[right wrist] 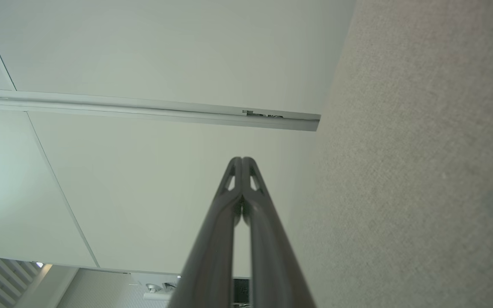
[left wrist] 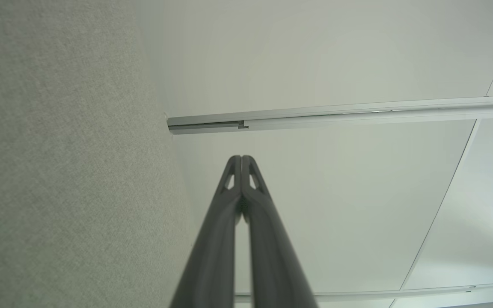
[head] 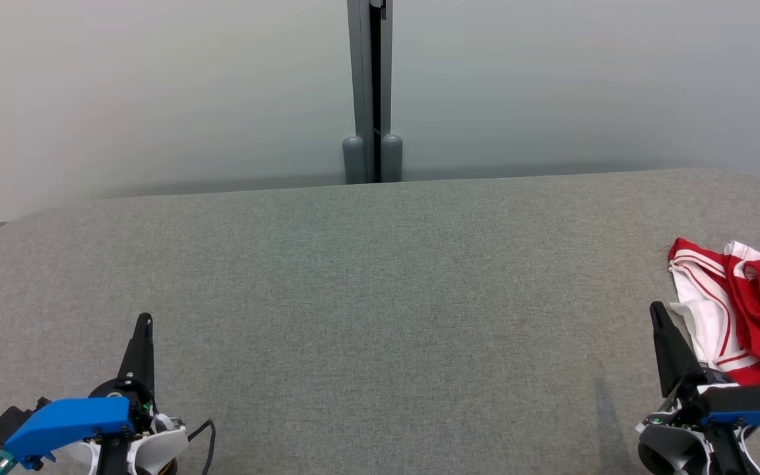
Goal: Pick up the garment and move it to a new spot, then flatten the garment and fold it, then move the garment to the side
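A crumpled red and white garment [head: 743, 313] lies at the far right of the grey fabric table [head: 380, 303], running past the picture's right edge. My right gripper [head: 654, 309] stands shut at the lower right, just left of the garment and holding nothing. Its tips [right wrist: 242, 160] press together in the right wrist view. My left gripper [head: 146, 321] rests shut and empty at the lower left, far from the garment. In the left wrist view its tips [left wrist: 241, 158] also meet.
A pale wall with a grey vertical post [head: 372, 92] stands behind the table's far edge. The table's corners are rounded at the back left and back right. Wall panels and a rail [left wrist: 336, 113] show past the table in the wrist views.
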### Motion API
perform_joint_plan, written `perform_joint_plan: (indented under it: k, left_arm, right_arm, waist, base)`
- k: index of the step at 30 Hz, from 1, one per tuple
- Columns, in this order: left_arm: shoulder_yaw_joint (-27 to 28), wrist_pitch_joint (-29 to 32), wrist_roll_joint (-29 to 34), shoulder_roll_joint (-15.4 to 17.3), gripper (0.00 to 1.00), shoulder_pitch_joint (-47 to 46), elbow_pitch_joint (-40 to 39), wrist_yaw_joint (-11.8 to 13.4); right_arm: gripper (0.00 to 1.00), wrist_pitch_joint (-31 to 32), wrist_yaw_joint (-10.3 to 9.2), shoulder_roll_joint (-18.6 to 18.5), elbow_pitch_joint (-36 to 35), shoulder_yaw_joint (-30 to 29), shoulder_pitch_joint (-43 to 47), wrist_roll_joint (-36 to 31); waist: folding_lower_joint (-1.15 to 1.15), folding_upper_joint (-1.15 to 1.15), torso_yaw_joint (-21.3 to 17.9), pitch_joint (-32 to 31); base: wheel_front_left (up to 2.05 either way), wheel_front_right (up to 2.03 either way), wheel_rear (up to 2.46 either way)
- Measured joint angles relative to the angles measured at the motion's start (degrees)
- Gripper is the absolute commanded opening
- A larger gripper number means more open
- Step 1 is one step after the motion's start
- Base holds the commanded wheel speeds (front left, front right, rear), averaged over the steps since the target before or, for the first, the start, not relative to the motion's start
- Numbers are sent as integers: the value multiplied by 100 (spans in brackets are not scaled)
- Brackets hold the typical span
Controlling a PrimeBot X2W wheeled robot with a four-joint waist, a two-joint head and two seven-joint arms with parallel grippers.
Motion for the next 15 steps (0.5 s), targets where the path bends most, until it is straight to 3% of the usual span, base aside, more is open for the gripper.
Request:
perform_joint_plan:
  k: [15]
  left_arm:
    - [49, 105, -439, 1, 0, -23, -78, -43]
  right_arm:
    - [0, 108, 0, -2, -103, -21, 34, 449]
  waist:
    - [0, 0, 9, -13]
  base:
    - [0, 0, 0]
